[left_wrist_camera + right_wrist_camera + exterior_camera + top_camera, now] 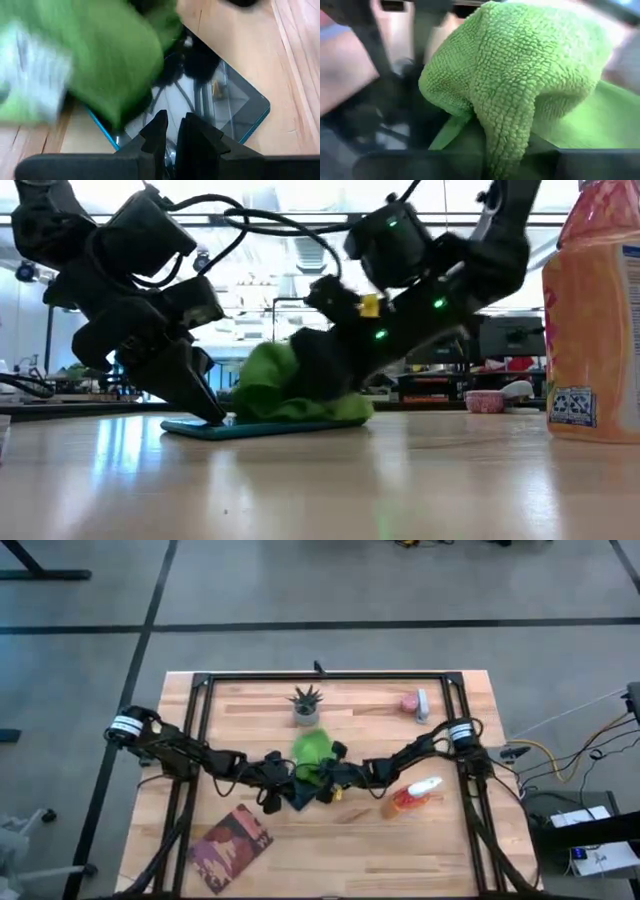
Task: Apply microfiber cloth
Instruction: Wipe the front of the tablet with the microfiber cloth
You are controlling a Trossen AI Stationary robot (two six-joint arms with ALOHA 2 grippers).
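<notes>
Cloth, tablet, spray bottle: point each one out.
Cloth [290, 385]: low view, bunched top.
Tablet [235, 102]: left wrist view, bare screen.
Spray bottle [412, 797]: high view, orange body.

- From above, you get soft, even light on the table [350, 840]. The shadows under the arms are faint.
- Down low, bright light from the room behind makes both arms look almost black. The tabletop shines with pale glare.
- The orange bottle [592, 320] at the side looks big and fuzzy.
- In the left wrist view, the microfiber cloth [100, 55] is smeared with blur, and the tablet [220, 107] screen mirrors things.
- In the right wrist view, the cloth's bumps are sharp, but everything around them is blurry.
</notes>
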